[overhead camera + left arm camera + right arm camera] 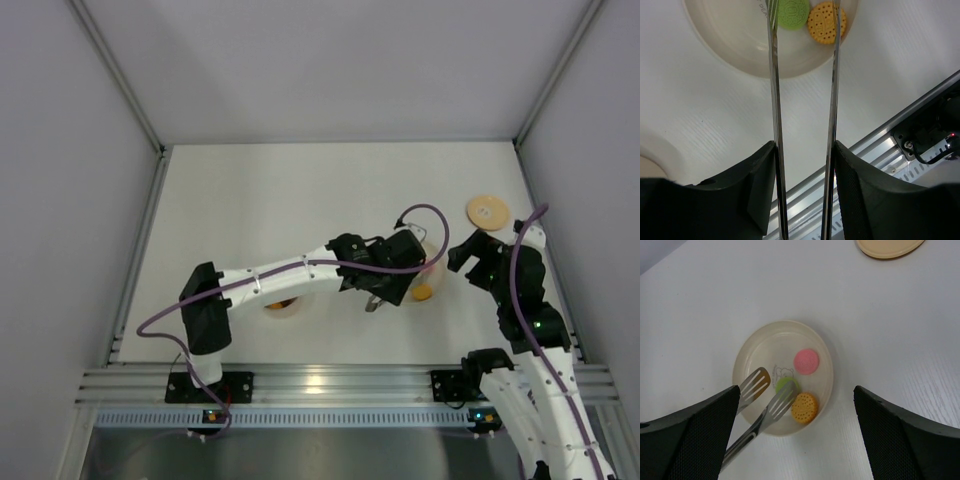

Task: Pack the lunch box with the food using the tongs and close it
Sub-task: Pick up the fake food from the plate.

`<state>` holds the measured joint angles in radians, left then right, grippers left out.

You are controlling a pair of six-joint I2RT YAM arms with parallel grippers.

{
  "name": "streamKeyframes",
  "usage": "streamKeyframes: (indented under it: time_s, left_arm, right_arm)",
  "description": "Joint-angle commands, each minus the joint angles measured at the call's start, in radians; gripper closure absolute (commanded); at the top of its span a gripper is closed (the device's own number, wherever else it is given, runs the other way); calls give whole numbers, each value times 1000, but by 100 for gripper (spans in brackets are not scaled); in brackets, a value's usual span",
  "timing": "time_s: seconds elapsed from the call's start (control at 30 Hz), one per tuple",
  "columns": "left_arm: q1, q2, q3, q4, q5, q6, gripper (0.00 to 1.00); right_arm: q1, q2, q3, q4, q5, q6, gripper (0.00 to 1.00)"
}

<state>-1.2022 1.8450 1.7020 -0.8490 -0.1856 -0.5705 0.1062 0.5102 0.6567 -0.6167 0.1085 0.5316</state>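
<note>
White tabletop, plain grey walls on three sides, aluminium rail along near edge

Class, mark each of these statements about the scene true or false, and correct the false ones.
1. The left end effector holds the tongs. True.
2. The plate holds three pieces: a pink biscuit, a green biscuit and an orange biscuit. True.
3. The wooden lid rests on the plate. False: it lies on the table, apart from the plate.
4. The right end effector grips the pink biscuit. False: it is open and empty.
</note>
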Motion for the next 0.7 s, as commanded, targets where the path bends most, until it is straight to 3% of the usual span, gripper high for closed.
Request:
streamKeyframes:
  time_s: [0.0,0.67]
  left_arm:
    - [-3,17,44,59,9,15,48]
    - [-3,106,53,33,-80,12,48]
  right_arm:
    - [-13,-13,47,-28,13,-10,5]
    - [-13,-21,44,-17,-18,-19,5]
